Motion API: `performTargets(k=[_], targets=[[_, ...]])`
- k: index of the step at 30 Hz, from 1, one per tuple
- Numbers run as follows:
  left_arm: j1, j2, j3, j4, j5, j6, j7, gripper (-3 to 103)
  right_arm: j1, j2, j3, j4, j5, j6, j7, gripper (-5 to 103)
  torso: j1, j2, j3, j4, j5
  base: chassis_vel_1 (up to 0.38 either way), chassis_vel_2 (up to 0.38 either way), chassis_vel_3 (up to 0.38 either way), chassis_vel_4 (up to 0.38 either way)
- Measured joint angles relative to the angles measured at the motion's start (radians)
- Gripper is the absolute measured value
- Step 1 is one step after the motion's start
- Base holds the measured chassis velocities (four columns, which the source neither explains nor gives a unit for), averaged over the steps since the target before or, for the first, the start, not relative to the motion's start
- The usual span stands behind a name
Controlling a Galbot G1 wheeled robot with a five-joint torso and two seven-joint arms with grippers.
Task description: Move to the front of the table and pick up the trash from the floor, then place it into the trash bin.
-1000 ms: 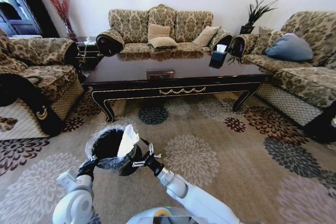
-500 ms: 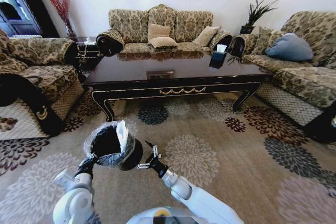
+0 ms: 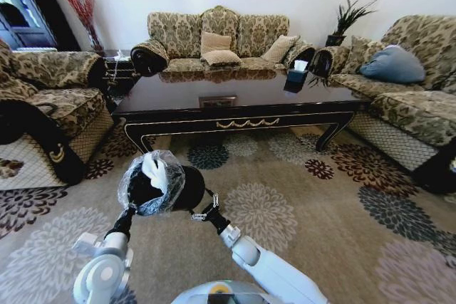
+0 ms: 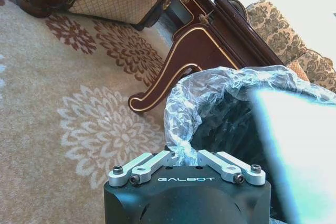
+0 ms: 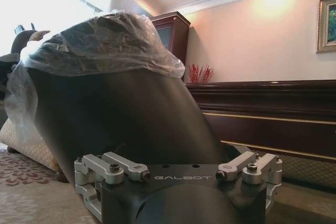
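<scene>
Left gripper (image 3: pixel 129 217) clamped on bin (image 3: pixel 160 186) rim, holding it off the carpet before the table (image 3: pixel 235 108); white paper (image 3: pixel 152 169) inside. Right gripper (image 3: pixel 201 211) spread beside bin wall. Placing looks done; next, set bin down upright.

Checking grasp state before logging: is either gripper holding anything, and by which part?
The left gripper grips the trash bin at its bag-lined rim. The right gripper is open beside the bin's black wall, holding nothing.
</scene>
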Motion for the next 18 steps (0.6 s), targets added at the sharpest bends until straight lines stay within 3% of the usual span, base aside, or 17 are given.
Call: performTargets(k=[9,12,14,15,18], targets=[[0.007,0.007,-0.005,-0.019,0.036,0.003,0.0,3,-0.004,0.002,0.017,-0.002,0.001,-0.012,0.007,100,0.0,0.0,0.0,-0.0001,0.0,0.0,0.0,0.0,0.0],[0.008,0.015,-0.025,-0.038,0.068,0.0,-0.007,3,-0.004,0.014,0.021,-0.002,0.037,-0.059,0.028,100,0.0,0.0,0.0,0.0,-0.0003,0.0,0.0,0.0,0.0],[-0.004,0.031,-0.061,-0.066,0.094,-0.023,-0.018,4,-0.001,0.031,0.023,-0.003,0.097,-0.159,0.078,100,0.0,0.0,0.0,0.0,-0.0002,0.0,0.0,0.0,0.0],[-0.004,0.031,-0.061,-0.066,0.094,-0.023,-0.018,4,-0.001,0.031,0.023,-0.003,0.097,-0.159,0.078,100,0.0,0.0,0.0,0.0,-0.0002,0.0,0.0,0.0,0.0],[-0.01,0.047,-0.095,-0.095,0.059,-0.032,-0.022,4,0.006,0.048,0.024,-0.016,0.127,-0.247,0.134,100,0.0,0.0,0.0,0.0,-0.0001,0.0,0.0,0.0,0.0]])
